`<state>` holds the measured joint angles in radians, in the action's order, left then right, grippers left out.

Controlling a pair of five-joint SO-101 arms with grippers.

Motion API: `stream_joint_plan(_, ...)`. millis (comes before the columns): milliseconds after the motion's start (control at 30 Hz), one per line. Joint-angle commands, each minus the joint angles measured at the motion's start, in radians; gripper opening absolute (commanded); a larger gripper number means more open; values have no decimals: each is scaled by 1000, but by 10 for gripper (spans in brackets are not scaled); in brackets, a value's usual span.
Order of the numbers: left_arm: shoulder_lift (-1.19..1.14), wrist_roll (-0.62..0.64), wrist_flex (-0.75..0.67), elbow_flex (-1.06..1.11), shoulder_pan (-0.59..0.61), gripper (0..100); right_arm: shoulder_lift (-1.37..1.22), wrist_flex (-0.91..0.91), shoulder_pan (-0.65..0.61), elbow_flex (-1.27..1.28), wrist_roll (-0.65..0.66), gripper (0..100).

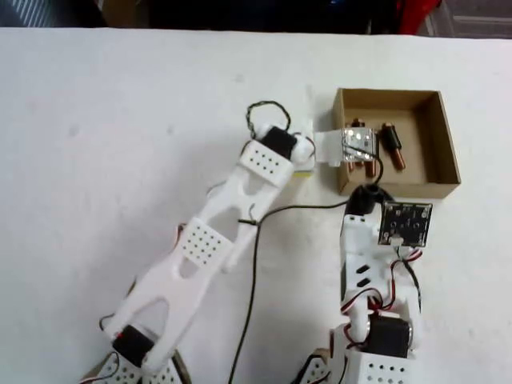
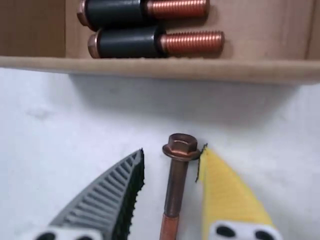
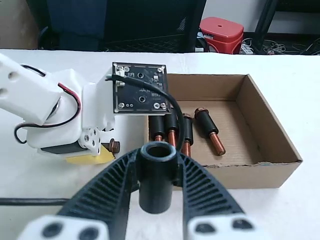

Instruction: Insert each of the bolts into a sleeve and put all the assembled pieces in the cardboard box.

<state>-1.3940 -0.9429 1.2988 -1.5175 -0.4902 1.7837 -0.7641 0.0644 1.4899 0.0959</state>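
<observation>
The white table (image 1: 120, 120) spreads under both my arms, and the cardboard box (image 1: 450, 156) sits on its far right part. My left arm (image 1: 216, 232) stretches diagonally from the near left corner toward the box. My right arm (image 1: 364, 256) stands just before the box's near wall.

My right gripper (image 3: 157, 158) is clamped on a black sleeve (image 3: 156, 190). The sleeve stands upright, its open bore facing up, on the near side of the box wall and outside the box.

My left gripper (image 2: 172, 151) is parted narrowly just outside the box. A bare copper bolt (image 2: 176, 185) lies lengthwise between the grey finger (image 2: 120, 190) and the yellow finger (image 2: 225, 190), with its hex head pointing at the box wall. The head's flange touches the yellow fingertip, while a gap shows on the grey side.

Four assembled pieces (image 3: 210, 131), copper bolts in black sleeves, lie in the box. Three lie close side by side and the fourth a little apart.
</observation>
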Motion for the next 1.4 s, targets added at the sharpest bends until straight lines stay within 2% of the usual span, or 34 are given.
stream_joint_plan(0, 18, 32, 20, -21, 13, 206, 12, 19, 12, -8, 15, 18)
stream_joint_plan(133, 16, 150, 20, -21, 21, 206, 12, 19, 12, -8, 15, 18)
stream_joint_plan(400, 18, 149, 14, 40, 30, 203, 12, 18, 12, -8, 15, 18)
stream_joint_plan(567, 19, 71, 44, 44, 25, 204, 12, 18, 12, -8, 15, 18)
stream_joint_plan(1367, 21, 64, 49, 40, 24, 203, 12, 18, 12, -8, 18, 18)
